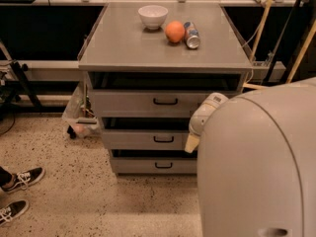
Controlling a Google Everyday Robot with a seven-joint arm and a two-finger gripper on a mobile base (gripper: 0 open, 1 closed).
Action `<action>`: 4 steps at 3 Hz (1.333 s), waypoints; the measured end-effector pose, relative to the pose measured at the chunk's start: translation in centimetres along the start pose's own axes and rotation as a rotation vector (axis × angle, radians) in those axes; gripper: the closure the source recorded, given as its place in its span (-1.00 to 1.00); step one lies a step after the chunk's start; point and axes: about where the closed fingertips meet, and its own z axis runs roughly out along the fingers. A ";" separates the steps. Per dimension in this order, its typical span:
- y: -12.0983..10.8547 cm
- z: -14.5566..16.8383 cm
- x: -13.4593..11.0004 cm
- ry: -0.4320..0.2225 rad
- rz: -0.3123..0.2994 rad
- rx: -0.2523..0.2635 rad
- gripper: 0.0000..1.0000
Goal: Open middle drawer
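The grey cabinet (165, 43) has three stacked drawers. The middle drawer (133, 140) shows a flat grey front with a small black bar handle (163, 139) at its centre and a dark gap above the panel. My gripper (192, 143) hangs in front of the right part of that drawer front, a little to the right of the handle, at the end of the white arm (206, 111). The arm's large grey body (256, 162) hides the right ends of the middle and bottom drawers.
On the cabinet top stand a white bowl (153, 16), an orange (175, 31) and a can (191, 35) lying on its side. A person's black sneakers (19, 179) are on the speckled floor at the left. Cables and poles run down at the right.
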 end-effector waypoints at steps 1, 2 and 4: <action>0.0 0.0 0.0 0.000 0.000 0.000 -1.00; 1.0 0.6 0.2 -0.013 0.001 -0.030 -1.00; 8.4 7.8 7.7 0.007 0.133 -0.276 -1.00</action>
